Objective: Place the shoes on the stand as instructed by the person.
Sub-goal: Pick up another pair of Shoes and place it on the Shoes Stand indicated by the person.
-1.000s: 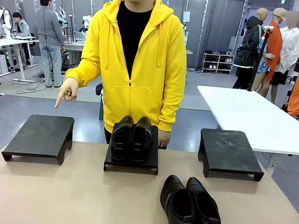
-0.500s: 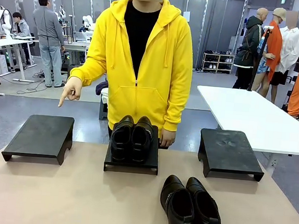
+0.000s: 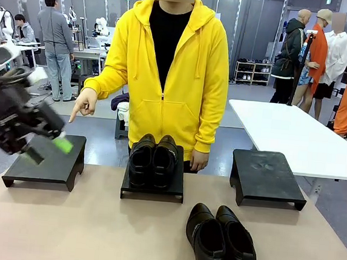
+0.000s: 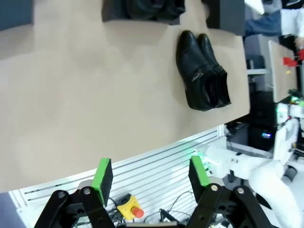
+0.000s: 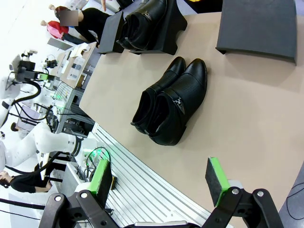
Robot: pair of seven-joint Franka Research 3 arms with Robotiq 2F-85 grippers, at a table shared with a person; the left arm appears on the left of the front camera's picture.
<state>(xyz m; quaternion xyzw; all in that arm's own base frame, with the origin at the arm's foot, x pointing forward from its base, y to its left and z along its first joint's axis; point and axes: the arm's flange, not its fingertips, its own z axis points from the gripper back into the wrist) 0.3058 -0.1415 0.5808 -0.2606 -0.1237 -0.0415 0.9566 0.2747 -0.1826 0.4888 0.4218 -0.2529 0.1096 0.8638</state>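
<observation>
One pair of glossy black shoes (image 3: 153, 159) stands on the middle black stand (image 3: 151, 191). A second pair (image 3: 221, 241) lies side by side on the tan table, right of centre and near the front. The person (image 3: 166, 74) in the yellow hoodie points a finger (image 3: 78, 112) down toward the bare left stand (image 3: 45, 158). My left gripper (image 3: 49, 151), blurred, hangs open over that stand's left part. In the left wrist view, the left gripper (image 4: 151, 173) is open above the table's front edge, far from the loose pair (image 4: 202, 71). My right gripper (image 5: 159, 180) is open, off the table edge near the loose pair (image 5: 171, 102).
The right stand (image 3: 268, 175) is bare. A white table (image 3: 289, 131) stands behind it at the right. The tan tabletop (image 3: 79, 231) is bare on its left and front. Other people stand far back.
My left arm has swung into the front view from the left, reaching over the left stand. The person has straightened slightly and keeps pointing. The shoes have not moved.
</observation>
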